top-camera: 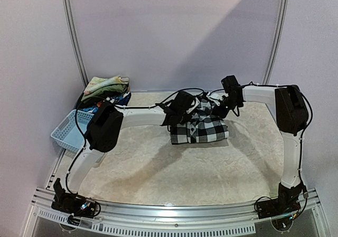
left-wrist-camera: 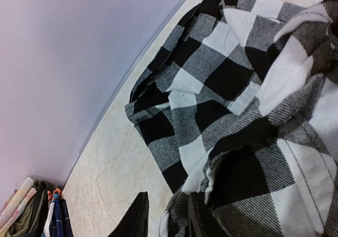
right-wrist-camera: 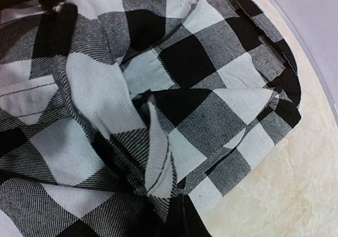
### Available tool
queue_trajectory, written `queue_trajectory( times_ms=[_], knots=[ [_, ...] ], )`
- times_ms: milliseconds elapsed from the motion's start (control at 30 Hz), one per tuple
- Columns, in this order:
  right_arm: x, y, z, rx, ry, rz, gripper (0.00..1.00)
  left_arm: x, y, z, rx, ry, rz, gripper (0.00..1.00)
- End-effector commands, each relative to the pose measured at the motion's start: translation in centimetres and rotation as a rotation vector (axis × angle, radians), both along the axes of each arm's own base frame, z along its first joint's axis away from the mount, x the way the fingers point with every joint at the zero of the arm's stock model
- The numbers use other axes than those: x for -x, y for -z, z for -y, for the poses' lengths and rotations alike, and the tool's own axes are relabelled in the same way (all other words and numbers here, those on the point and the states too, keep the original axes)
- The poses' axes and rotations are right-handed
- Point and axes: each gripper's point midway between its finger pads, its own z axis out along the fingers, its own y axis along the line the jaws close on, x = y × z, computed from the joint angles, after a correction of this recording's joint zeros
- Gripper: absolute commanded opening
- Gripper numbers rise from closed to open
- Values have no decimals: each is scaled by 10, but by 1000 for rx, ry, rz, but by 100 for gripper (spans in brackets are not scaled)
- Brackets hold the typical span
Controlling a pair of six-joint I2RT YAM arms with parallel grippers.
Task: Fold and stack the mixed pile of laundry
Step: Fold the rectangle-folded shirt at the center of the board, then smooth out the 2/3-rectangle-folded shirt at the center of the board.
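Note:
The black-and-white checked shirt [top-camera: 199, 127] lies bunched on the table's far middle. It fills much of the left wrist view [left-wrist-camera: 222, 89] and the right wrist view [right-wrist-camera: 185, 63]. My left gripper [top-camera: 185, 110] is at the shirt's left edge. Its fingers [left-wrist-camera: 134, 218] stand apart, with a fold of the shirt's edge between them and bare table beside it. My right gripper [top-camera: 222, 109] is on the shirt's far right part, shut on a pinched ridge of checked cloth [right-wrist-camera: 158, 158] whose folds run into the jaws. The other garments, with the pale floral cloth [top-camera: 105, 84] on top and a dark blue piece [top-camera: 115, 98] below, sit piled at the far left.
A light blue perforated basket [top-camera: 64, 132] stands at the table's left edge in front of the pile. The pile's edge shows in the left wrist view [left-wrist-camera: 37, 216]. A flat wall [top-camera: 174, 31] rises just behind the shirt. A rail runs along the table's near edge [top-camera: 174, 218].

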Motion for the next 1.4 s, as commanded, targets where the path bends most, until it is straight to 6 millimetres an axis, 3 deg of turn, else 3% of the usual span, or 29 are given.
queue_trajectory(
  times_ms=[0, 167, 300, 400, 500, 600, 700, 767, 800, 867, 933, 1167, 1367],
  knots=[
    [-5, 10, 9, 7, 42, -45, 14, -5, 13, 3, -4, 28, -41, 27],
    [-8, 5, 10, 1, 71, -58, 39, -12, -6, 0, -18, 6, 13, 32],
    [-8, -14, 20, -19, 122, -74, 45, -18, -62, -14, -33, -50, 136, 50],
    [-4, -55, 30, -89, 163, -50, 50, -9, -103, -29, -32, -66, 165, 61],
    [20, -99, 30, -151, 127, -16, 54, 28, -113, -34, -13, 59, 37, 66],
    [58, -120, 26, -173, 1, 7, 54, 86, -109, -28, 39, 301, -92, 69],
    [97, -115, 20, -195, -132, -22, 51, 138, -96, -27, 34, 501, -153, 69],
    [117, -109, 16, -214, -188, -62, 48, 152, -88, -27, 63, 536, -200, 69],
    [123, -105, 15, -222, -206, -83, 47, 153, -79, -27, 78, 524, -258, 66],
    [128, -98, 8, -258, -209, -155, 43, 149, -75, -19, 148, 501, -373, 49],
    [133, -94, -1, -327, -197, -248, 41, 136, -80, -8, 260, 429, -449, 40],
    [136, -70, -24, -493, -137, -496, 32, 108, -63, 19, 754, 313, -753, 31],
    [133, -33, -39, -573, -73, -728, 27, 56, -7, 9, 1093, 111, -956, 25]
  ],
)
